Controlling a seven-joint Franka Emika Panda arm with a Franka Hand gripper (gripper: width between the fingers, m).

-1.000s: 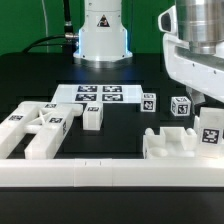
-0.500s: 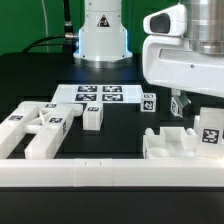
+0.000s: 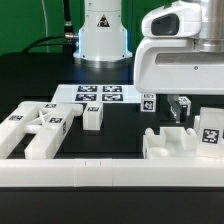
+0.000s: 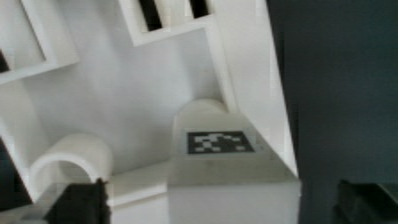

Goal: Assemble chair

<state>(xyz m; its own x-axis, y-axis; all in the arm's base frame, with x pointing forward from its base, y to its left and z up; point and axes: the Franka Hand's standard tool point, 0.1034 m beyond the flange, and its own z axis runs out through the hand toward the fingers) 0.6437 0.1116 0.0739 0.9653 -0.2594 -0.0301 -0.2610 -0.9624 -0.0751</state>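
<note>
Wrist view alone shows the gripper (image 4: 217,205) spread over a tagged white part (image 4: 222,145).

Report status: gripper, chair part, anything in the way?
Gripper open, fingers straddling white plastic chair part with black marker tag; not gripped. Small white tagged cube close beside, toward exterior view's left, apart.

White chair parts (image 3: 40,128) — black-and-white patterned tags (image 3: 211,136), black table (image 3: 30,75), white marker board (image 3: 100,95)
</note>
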